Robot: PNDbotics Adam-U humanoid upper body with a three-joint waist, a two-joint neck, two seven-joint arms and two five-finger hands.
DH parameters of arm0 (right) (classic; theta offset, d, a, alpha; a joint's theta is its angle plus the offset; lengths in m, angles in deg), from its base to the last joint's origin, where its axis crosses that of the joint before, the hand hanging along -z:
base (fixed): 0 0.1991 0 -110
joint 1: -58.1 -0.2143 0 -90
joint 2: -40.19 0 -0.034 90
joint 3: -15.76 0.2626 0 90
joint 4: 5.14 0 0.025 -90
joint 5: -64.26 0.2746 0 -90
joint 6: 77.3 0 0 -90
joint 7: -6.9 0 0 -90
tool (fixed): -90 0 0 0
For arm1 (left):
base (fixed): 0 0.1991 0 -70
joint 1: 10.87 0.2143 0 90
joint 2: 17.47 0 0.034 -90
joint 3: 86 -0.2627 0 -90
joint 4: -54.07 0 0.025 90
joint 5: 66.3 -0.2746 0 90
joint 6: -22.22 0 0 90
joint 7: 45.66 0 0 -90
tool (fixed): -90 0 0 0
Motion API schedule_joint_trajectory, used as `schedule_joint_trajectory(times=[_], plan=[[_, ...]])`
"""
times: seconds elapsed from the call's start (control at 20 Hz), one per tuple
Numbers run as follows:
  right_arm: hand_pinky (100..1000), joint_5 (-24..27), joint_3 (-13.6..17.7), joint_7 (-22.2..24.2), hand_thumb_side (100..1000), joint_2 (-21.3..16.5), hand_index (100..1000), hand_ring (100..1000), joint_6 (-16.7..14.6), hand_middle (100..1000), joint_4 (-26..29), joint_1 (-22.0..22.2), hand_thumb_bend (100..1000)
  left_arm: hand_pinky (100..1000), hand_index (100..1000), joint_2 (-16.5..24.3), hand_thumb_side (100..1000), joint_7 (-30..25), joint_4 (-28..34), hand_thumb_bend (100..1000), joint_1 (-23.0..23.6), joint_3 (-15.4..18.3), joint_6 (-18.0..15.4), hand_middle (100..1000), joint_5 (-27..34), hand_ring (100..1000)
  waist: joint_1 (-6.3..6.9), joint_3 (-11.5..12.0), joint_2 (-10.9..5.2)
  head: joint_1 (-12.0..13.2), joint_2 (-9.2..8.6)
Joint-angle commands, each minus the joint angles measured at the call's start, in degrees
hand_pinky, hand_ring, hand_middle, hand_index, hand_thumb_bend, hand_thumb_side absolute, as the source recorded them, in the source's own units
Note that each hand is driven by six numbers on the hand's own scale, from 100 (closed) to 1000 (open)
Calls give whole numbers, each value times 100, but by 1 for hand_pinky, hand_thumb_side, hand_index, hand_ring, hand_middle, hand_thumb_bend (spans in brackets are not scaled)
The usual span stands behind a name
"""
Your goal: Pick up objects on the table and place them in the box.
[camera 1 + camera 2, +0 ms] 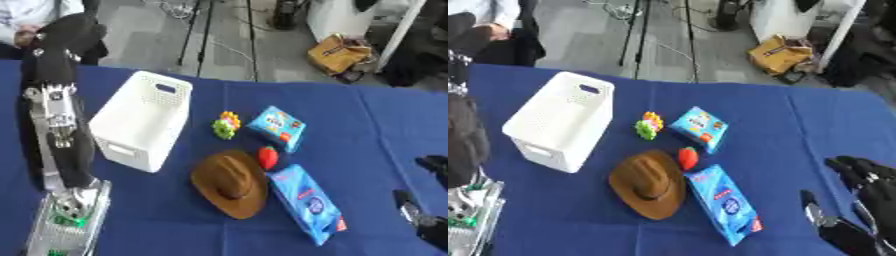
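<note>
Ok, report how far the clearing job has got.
Done: nothing visibly; the white box shows no contents. In hand: nothing; the right hand hangs open at the table's right edge. Left: brown hat, strawberry, two blue packets, yellow-green toy.

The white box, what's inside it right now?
The white box stands upright, its opening facing up towards the camera, so its inside shows too. Its inside is empty.
</note>
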Motion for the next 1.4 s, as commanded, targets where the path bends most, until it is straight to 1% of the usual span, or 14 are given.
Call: schedule_joint_trajectory(times=[0.05, 0.1, 0.25, 0.35, 0.4, 0.45, 0.5, 0.6, 0.65, 0.75, 0.95, 1.2, 1.25, 1.4], plan=[[906, 498, -124, 20, 1000, -434, 986, 944, -79, 914, 58, -47, 463, 825, 776, 85, 1000, -48, 114, 100, -32, -37, -3, 733, 55, 742, 1, -3, -130, -54, -52], [900, 669, -155, 50, 1000, -480, 987, 957, -101, 911, 58, -75, 526, 825, 773, 82, 1000, -56, 114, 100, -28, -41, -3, 732, 62, 742, -2, 0, -134, -67, -48], [903, 1219, -229, -13, 1000, -601, 994, 972, -91, 915, 58, -245, 544, 825, 771, 67, 1000, -78, 114, 100, -9, -60, -4, 732, 87, 742, -14, 12, -152, -106, -28], [912, 1459, -281, -80, 1000, -617, 1000, 988, -73, 958, 58, -337, 548, 825, 768, 57, 1000, -92, 114, 100, 4, -71, -9, 731, 104, 741, -21, 28, -158, -124, -16], [916, 1563, -304, -70, 1000, -609, 1000, 1000, -67, 1000, 58, -377, 601, 825, 765, 53, 1000, -98, 114, 100, 8, -75, -12, 730, 111, 741, -23, 36, -160, -128, -12], [916, 1702, -325, -25, 1000, -587, 1000, 1000, -55, 1000, 58, -411, 601, 825, 765, 48, 1000, -102, 114, 100, 10, -76, -14, 730, 118, 741, -24, 45, -161, -132, -10], [921, 1827, -330, 13, 1000, -581, 1000, 1000, -49, 1000, 58, -439, 546, 825, 764, 45, 1000, -105, 114, 100, 11, -77, -16, 729, 123, 741, -25, 51, -162, -133, -9], [933, 2050, -353, -8, 1000, -581, 1000, 1000, -150, 995, 58, -491, 369, 825, 762, 36, 1000, -120, 114, 100, 5, -86, -20, 729, 129, 741, -29, 79, -165, -145, -16], [921, 2136, -366, -22, 1000, -584, 1000, 992, -188, 894, 58, -515, 409, 825, 761, 33, 1000, -126, 114, 100, 6, -89, -19, 729, 132, 741, -30, 91, -166, -149, -15], [910, 2259, -384, 12, 968, -601, 1000, 985, -180, 927, 58, -562, 464, 825, 760, 30, 1000, -139, 114, 100, 12, -97, -17, 729, 142, 741, -35, 99, -167, -157, -10], [914, 2504, -448, 314, 1000, -628, 1000, 998, 52, 985, 58, -724, 510, 825, 757, 24, 1000, -169, 114, 100, 38, -119, -22, 729, 165, 741, -52, 93, -175, -176, -2], [907, 2751, -511, 481, 1000, -585, 1000, 993, 439, 956, 58, -1001, 565, 824, 753, 20, 1000, -198, 114, 100, 65, -132, -31, 729, 183, 741, -76, 82, -195, -170, 19], [902, 2743, -520, 487, 1000, -566, 1000, 989, 534, 930, 58, -1037, 605, 823, 752, 25, 1000, -199, 114, 100, 79, -131, -28, 729, 186, 741, -86, 77, -202, -168, 23], [904, 2644, -595, 528, 1000, -458, 1000, 989, 742, 923, 58, -1145, 585, 822, 750, 61, 1000, -197, 114, 100, 144, -126, -19, 729, 195, 741, -132, 35, -234, -94, 54]])
